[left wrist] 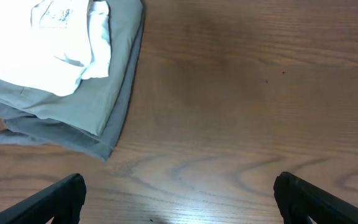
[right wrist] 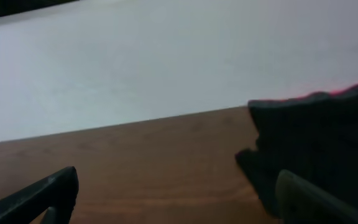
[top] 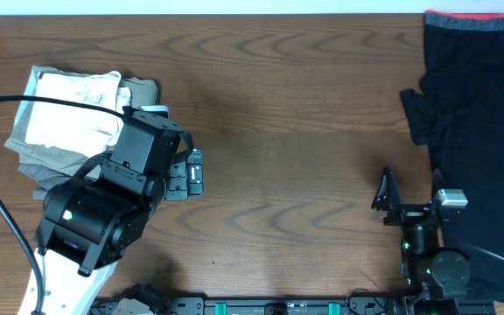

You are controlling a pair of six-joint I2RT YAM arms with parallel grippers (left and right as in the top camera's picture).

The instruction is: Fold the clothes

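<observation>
The white T-shirt (top: pixel 70 107) lies folded on top of the folded khaki trousers (top: pixel 143 91) at the table's far left. It also shows in the left wrist view (left wrist: pixel 39 46), at the top left. My left gripper (top: pixel 194 172) is open and empty over bare wood just right of that pile; in its own view (left wrist: pixel 179 199) the fingers stand wide apart. My right gripper (top: pixel 408 188) is open and empty at the front right, next to the black garment's left edge; its own view (right wrist: pixel 179 199) shows wood between the fingers.
The black garment with a red edge band (top: pixel 479 105) covers the table's right side and shows in the right wrist view (right wrist: pixel 319 134). The khaki trousers (left wrist: pixel 107 81) lie under the shirt. Bare brown wooden table (top: pixel 287 131) lies between the two arms.
</observation>
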